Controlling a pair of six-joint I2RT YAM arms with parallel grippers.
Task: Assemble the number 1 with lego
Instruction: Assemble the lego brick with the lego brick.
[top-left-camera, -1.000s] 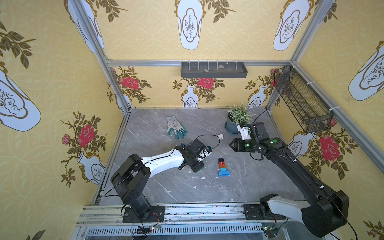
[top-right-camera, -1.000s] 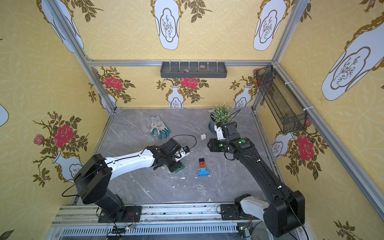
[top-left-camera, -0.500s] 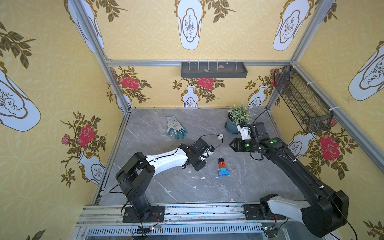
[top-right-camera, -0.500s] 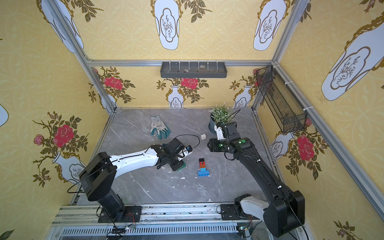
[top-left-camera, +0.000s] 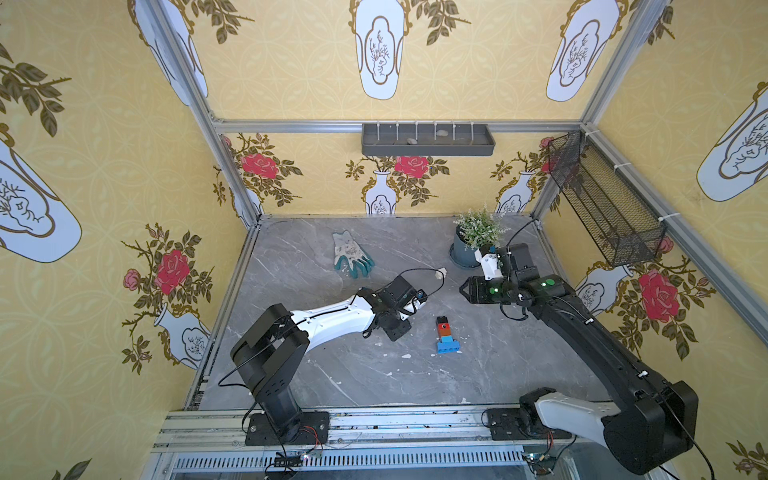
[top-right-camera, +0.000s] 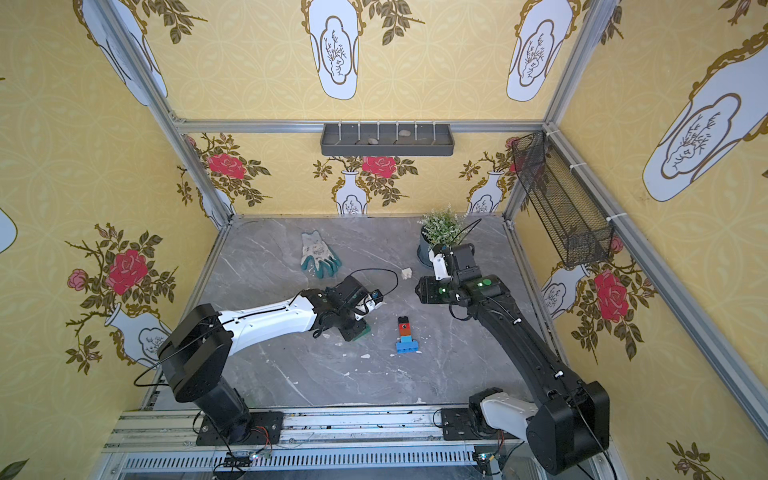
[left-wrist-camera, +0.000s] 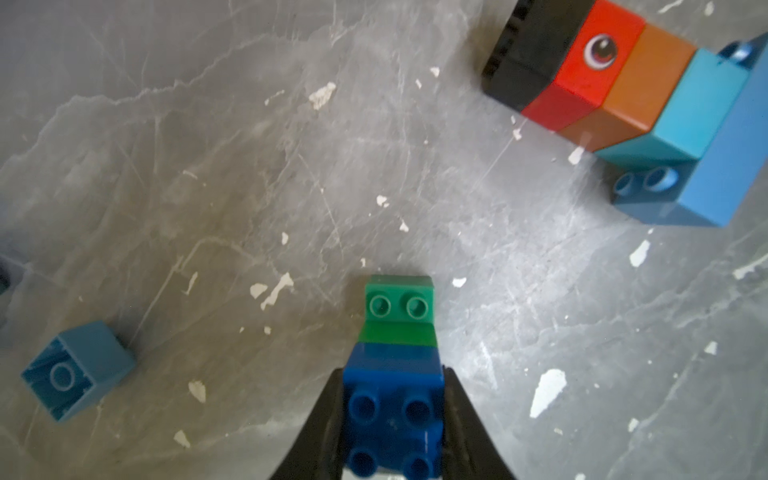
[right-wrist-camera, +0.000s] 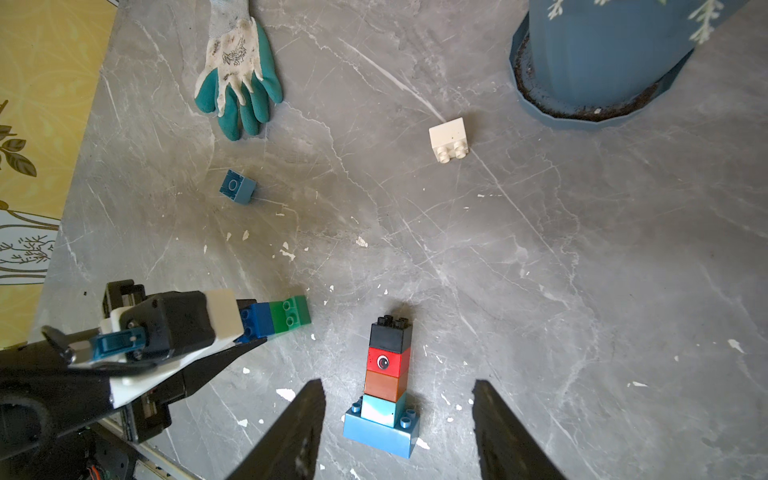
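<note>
The lego column (top-left-camera: 444, 334) lies flat on the counter (top-left-camera: 332, 374), near its middle. It has a long blue base (right-wrist-camera: 380, 434), then square bricks in a row, among them a red brick (right-wrist-camera: 388, 359) with a printed eye, and a black brick (right-wrist-camera: 390, 334) at the far end. Compared with one second ago it sits in exactly the same place, so nothing is added to it yet. The change is on the left side: the left arm (top-left-camera: 332, 320) shifts its pose a little, and the left tool (left-wrist-camera: 392, 374) now stands only slightly nearer to the column than before. This tool pinches a dark blue brick (left-wrist-camera: 392, 415) from both sides. A green brick (left-wrist-camera: 399, 307) seems joined to the front of it and points ahead. The pair is low over the counter, near the column but clearly apart from it. Whether the pinch is already loosening, I cannot tell from the views. The right tool (right-wrist-camera: 397, 384) is where it was, spread wide and empty, hanging above the column. A loose light blue brick (right-wrist-camera: 237, 187) and a white brick (right-wrist-camera: 451, 139) wait further back, toward the glove (top-left-camera: 351, 257) and the plant pot (top-left-camera: 465, 253), and both are unmoved. For the task I judge this as a setting-down step. The blue and green pair is being set down beside the column and let go, probably later to form the top stroke of the 1, and the joining is still to do.
</note>
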